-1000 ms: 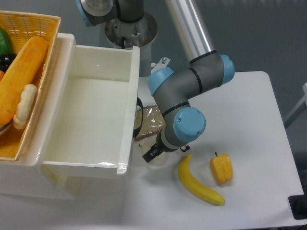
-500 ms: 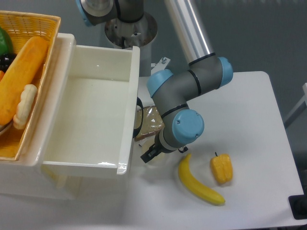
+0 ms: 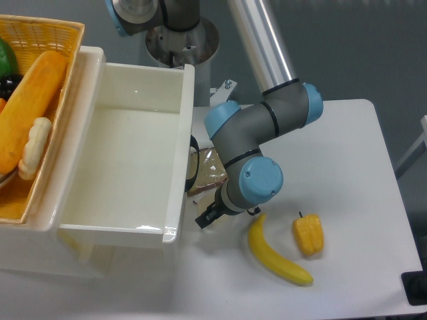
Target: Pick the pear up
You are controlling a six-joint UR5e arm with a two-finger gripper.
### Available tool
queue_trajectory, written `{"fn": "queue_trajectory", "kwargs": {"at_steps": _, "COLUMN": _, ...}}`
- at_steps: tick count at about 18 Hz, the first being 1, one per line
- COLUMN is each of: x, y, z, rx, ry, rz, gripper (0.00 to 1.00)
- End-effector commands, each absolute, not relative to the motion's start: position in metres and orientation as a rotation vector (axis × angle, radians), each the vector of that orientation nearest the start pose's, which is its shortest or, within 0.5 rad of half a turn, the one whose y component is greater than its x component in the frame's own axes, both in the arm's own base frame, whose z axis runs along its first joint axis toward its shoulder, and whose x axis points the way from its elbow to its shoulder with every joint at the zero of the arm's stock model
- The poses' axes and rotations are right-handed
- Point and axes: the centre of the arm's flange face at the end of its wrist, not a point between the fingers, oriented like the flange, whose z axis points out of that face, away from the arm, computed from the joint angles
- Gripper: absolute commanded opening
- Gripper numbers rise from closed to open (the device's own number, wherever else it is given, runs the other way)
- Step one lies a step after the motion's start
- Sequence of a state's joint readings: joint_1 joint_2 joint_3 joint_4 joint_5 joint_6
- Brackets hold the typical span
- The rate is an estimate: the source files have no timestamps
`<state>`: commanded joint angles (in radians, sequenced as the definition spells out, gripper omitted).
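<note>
My gripper (image 3: 205, 218) hangs under the blue-capped wrist (image 3: 259, 179), just right of the white bin's front corner and close over the table. Only a black fingertip (image 3: 203, 220) shows; the wrist hides the rest of the jaws. The pear is partly hidden, and I see a pale cream fruit under the gripper. I cannot tell whether the gripper holds anything.
A white bin (image 3: 175, 200) stands to the left, with a wicker basket (image 3: 47, 40) of toy food to the left of it. A yellow banana (image 3: 272, 257) and a yellow bell pepper (image 3: 308, 235) lie right of the gripper. A bagged brown item (image 3: 208, 170) lies beside the bin.
The wrist and gripper have drifted slightly left, toward the bin's corner. A pale shape seen under the gripper one second ago still shows.
</note>
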<state>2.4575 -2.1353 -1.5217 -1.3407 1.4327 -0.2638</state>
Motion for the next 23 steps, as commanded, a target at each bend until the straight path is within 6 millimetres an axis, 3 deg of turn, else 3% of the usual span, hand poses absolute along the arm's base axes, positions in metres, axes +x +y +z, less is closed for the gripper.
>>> {"fn": "queue_trajectory", "kwargs": {"at_steps": 7, "x": -0.397, "y": 0.518, "z": 0.192, "rx": -2.815, "ry": -1.856, "rz": -0.379, "gripper": 1.0}}
{"fn": "queue_trajectory", "kwargs": {"at_steps": 23, "x": -0.395, "y": 0.517, "z": 0.188, "rx": -2.832, "ry": -1.847, "rz": -0.375, "gripper": 0.96}}
